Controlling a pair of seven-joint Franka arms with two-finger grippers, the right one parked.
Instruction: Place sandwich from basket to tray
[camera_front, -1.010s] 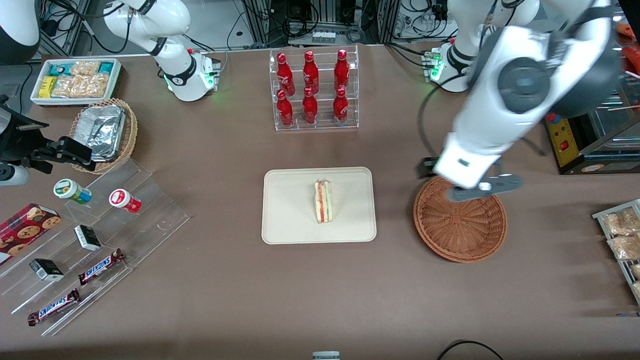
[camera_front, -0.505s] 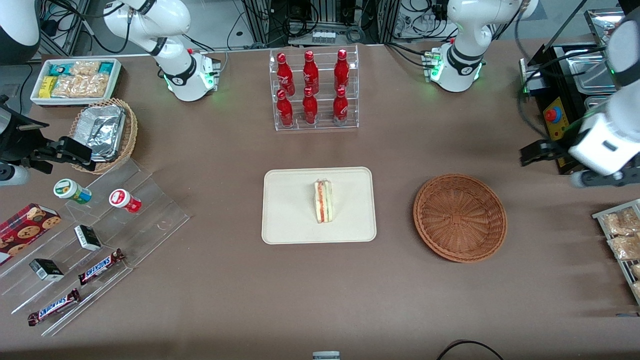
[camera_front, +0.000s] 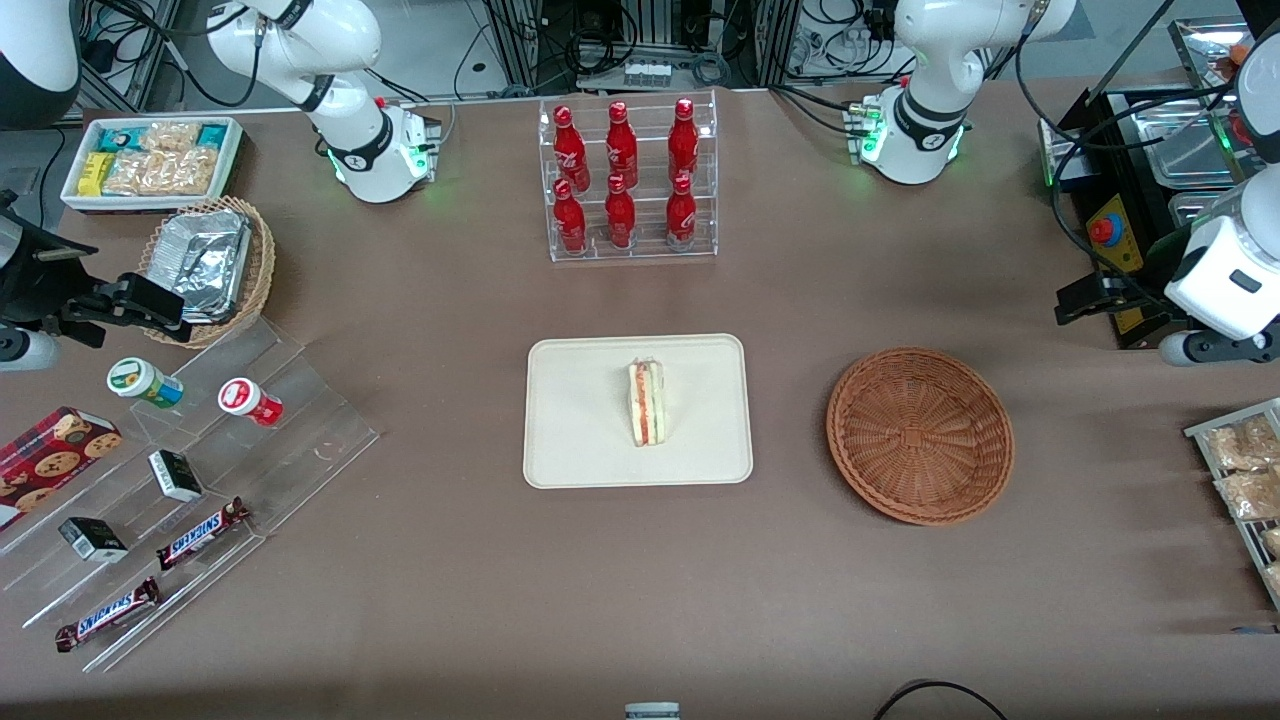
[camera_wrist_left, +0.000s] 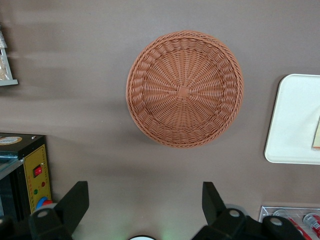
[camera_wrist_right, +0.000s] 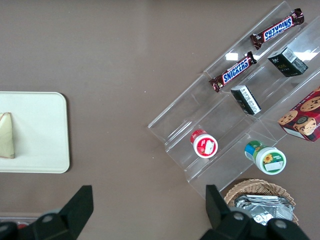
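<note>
Nearest the front camera: empty basket (camera_front: 920, 435) on the desk (camera_front: 450, 600), unmoved. Beside it, toward the parked arm's end, the tray (camera_front: 580, 420) with the sandwich (camera_front: 647, 403) lying on it, same as before. Farther off, at the working arm's end, the gripper (camera_wrist_left: 145, 200), jaws spread wide and holding nothing, moved well off to the side since half a second ago.

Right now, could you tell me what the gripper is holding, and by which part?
Nothing: the gripper is open and empty, high above the table beside the basket.
</note>
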